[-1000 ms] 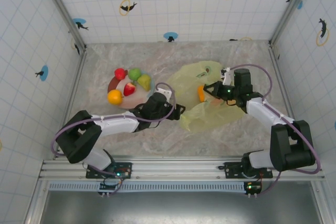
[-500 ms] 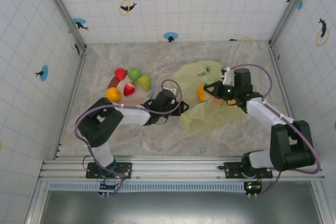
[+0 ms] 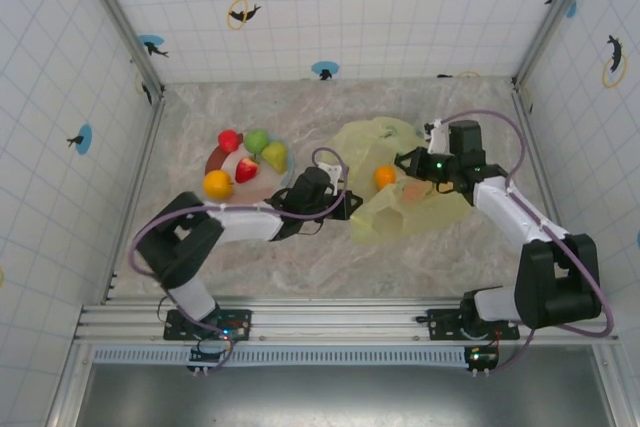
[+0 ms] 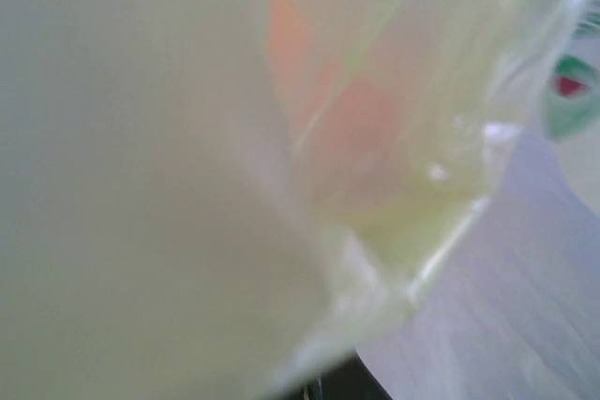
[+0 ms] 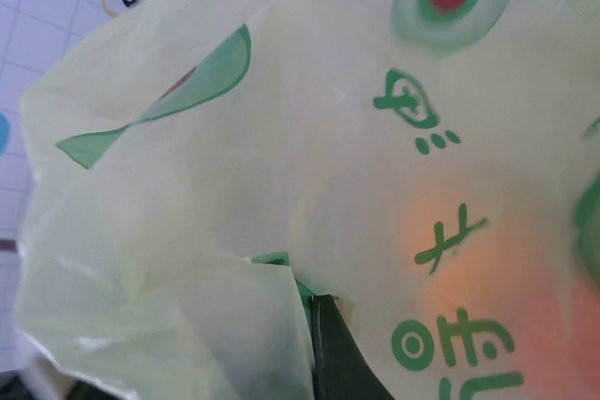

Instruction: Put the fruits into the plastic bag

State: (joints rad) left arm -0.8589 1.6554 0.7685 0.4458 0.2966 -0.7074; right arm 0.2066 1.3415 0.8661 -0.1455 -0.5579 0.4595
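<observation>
The plastic bag (image 3: pixel 420 197) lay crumpled on the table well to the right of the plate (image 3: pixel 262 184). We judged it nearly weightless, limp and slick, a film that folds wherever it is not held, so the sensible hold was on its rim or handles, not the belly. Its long axis seemed to run roughly away from the plate, and the mouth appeared to face up and toward the plate, though the creases made this hard to settle. The left gripper (image 3: pixel 352 205) sat at the bag edge nearest the plate, jaws together and, as far as we could tell, pinching the film, which pressed against its wrist camera (image 4: pixel 187 185). The right gripper (image 3: pixel 405 162), on the bag's side away from the plate, was likewise clamped on the film (image 5: pixel 281 138). Five fruits (image 3: pixel 246 170) rested on the plate. One orange fruit (image 3: pixel 385 177) sat at the bag's mouth, between the grippers. These looked light, hard and smooth.
</observation>
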